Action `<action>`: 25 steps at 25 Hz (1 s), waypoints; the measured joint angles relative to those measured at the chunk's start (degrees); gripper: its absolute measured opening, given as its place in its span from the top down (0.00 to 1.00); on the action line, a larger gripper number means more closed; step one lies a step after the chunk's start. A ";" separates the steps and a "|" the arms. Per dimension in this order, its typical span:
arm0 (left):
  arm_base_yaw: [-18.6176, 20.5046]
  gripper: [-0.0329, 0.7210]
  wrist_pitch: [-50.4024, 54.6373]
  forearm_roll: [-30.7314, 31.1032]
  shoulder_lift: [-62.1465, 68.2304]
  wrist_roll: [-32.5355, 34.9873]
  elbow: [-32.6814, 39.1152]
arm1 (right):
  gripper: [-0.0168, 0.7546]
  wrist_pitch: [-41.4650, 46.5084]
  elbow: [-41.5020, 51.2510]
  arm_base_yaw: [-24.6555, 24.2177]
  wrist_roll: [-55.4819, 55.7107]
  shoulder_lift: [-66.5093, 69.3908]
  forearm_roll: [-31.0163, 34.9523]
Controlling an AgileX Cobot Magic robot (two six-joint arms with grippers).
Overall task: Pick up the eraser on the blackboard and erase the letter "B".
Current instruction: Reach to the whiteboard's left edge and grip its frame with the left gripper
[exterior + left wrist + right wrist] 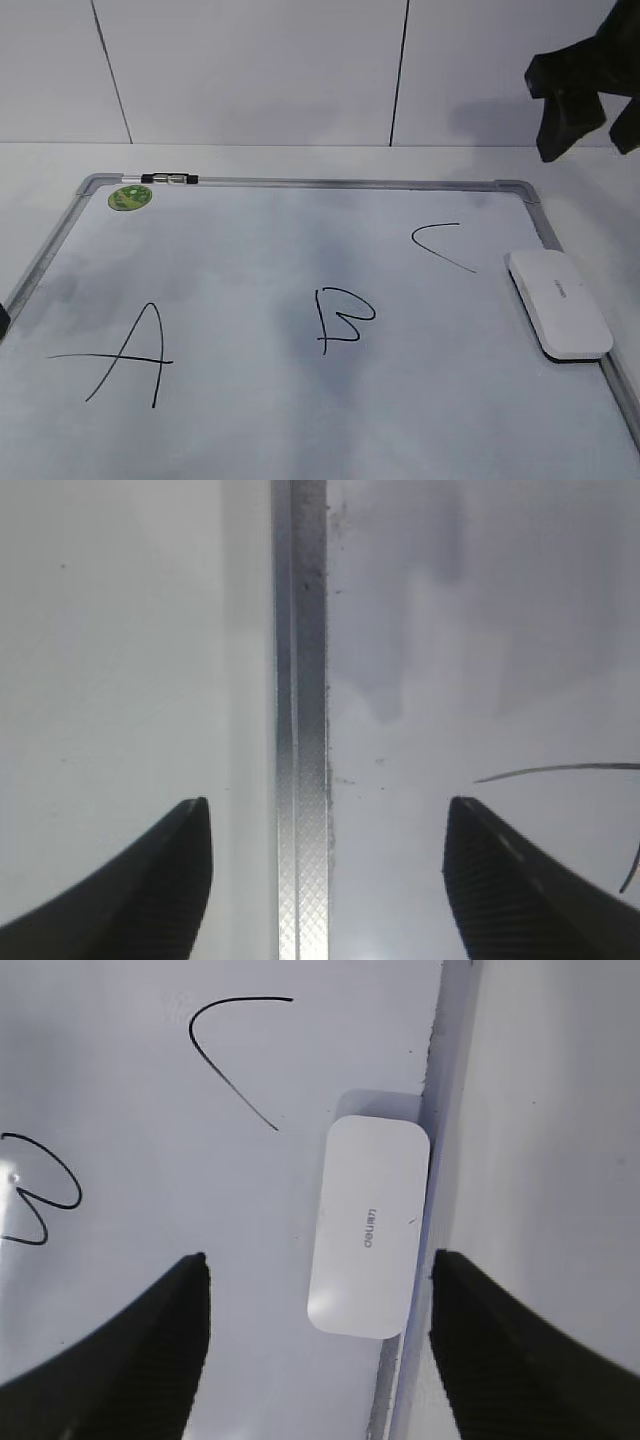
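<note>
While apart, nothing between jaws

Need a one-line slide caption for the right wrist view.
Open right gripper hovers above the eraser lying at the blackboard edge, near the "C".

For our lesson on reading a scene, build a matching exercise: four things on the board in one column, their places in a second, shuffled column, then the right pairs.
Things:
1. eraser
2. green sticker
3. letter "B"
4. letter "A"

Places on the blackboard, exterior view:
a. far left corner
b. middle
c. right edge, against the frame
d. near left

Pairs: 1-c, 2-a, 3-b, 4-d
</note>
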 joint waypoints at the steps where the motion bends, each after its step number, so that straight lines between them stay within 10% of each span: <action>1: 0.00 0.24 0.00 0.00 0.00 0.00 0.00 | 0.28 0.00 0.00 0.00 -0.71 0.58 -0.23; 13: 0.00 0.24 0.14 0.00 0.00 0.00 0.00 | 0.28 -0.41 13.01 -1.77 -2.01 2.49 -2.72; 25: 0.00 0.24 0.14 0.00 0.00 0.00 0.00 | 0.17 -8.96 16.63 -10.73 -7.18 7.16 9.60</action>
